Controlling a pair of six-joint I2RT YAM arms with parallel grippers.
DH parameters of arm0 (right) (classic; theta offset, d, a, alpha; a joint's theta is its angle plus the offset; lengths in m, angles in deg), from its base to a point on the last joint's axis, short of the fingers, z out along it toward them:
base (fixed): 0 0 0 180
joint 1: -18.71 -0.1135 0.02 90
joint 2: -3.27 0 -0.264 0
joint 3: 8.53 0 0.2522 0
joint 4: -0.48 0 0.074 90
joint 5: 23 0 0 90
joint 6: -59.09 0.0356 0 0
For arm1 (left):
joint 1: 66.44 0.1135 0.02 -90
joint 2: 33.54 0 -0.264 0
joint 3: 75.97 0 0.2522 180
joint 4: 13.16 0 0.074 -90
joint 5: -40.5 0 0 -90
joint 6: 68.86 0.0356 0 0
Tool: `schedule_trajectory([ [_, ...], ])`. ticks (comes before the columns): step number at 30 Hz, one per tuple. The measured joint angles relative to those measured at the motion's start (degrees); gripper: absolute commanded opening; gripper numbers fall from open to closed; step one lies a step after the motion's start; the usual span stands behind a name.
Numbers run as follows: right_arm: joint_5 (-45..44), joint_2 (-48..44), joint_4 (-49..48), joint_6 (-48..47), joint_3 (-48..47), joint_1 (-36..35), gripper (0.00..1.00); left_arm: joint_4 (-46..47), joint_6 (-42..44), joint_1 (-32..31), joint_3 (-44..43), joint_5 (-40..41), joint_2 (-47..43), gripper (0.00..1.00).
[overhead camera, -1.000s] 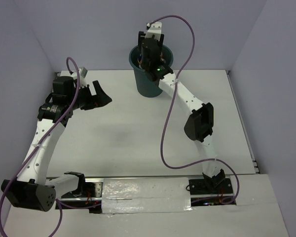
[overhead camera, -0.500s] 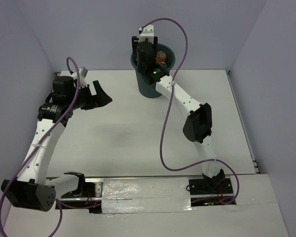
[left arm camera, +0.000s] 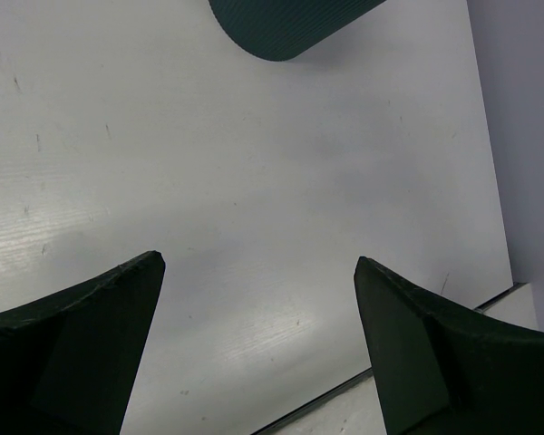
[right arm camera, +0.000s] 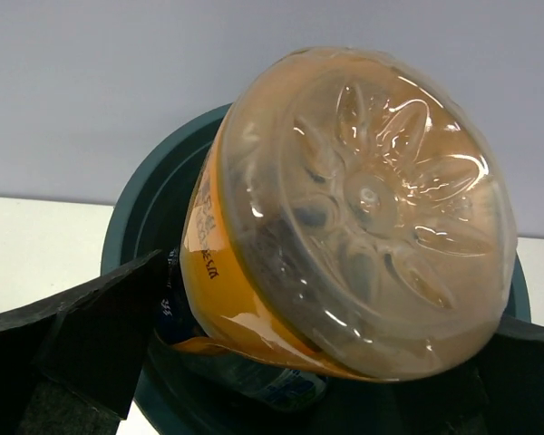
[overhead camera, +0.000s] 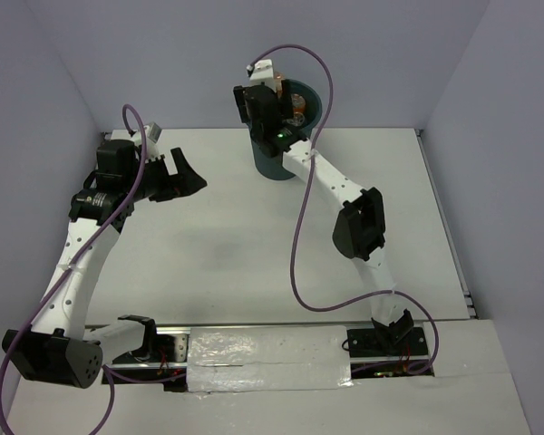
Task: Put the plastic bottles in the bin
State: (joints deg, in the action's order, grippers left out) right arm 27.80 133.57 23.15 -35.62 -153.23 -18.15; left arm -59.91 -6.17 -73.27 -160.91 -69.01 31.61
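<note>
The dark teal bin (overhead camera: 274,163) stands at the back of the table, and its base (left arm camera: 290,23) shows at the top of the left wrist view. A large orange bottle (right arm camera: 363,208) with an orange label lies in the bin's mouth (right arm camera: 136,217), its clear base facing the right wrist camera. It also shows orange from above (overhead camera: 296,102). My right gripper (right arm camera: 331,308) hangs at the bin's left rim (overhead camera: 270,89), open, with its fingers spread either side of that bottle. Under it lies another bottle with a blue label (right arm camera: 290,385). My left gripper (overhead camera: 189,177) is open and holds nothing (left arm camera: 258,263).
Grey walls close the table at the back and on both sides. The right arm's purple cable (overhead camera: 301,227) loops over the table's middle. The table's near-right edge (left arm camera: 490,299) shows in the left wrist view.
My right gripper has opened and moved down at the bin's mouth. The orange bottle now shows inside the bin. The left arm has not moved.
</note>
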Motion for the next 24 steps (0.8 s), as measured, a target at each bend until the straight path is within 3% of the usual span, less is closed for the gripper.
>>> schedule_trajectory([
  [14, -0.02, -5.46, 11.08, 11.45, -2.01, 6.49, 1.00, 0.04, -0.04, 0.00, 0.00, -0.85, 0.00, 0.99],
  [24, 4.48, -10.82, 12.31, 14.60, -6.25, 9.73, 1.00, 0.90, -0.15, 0.00, 0.00, -1.97, 0.00, 0.99],
])
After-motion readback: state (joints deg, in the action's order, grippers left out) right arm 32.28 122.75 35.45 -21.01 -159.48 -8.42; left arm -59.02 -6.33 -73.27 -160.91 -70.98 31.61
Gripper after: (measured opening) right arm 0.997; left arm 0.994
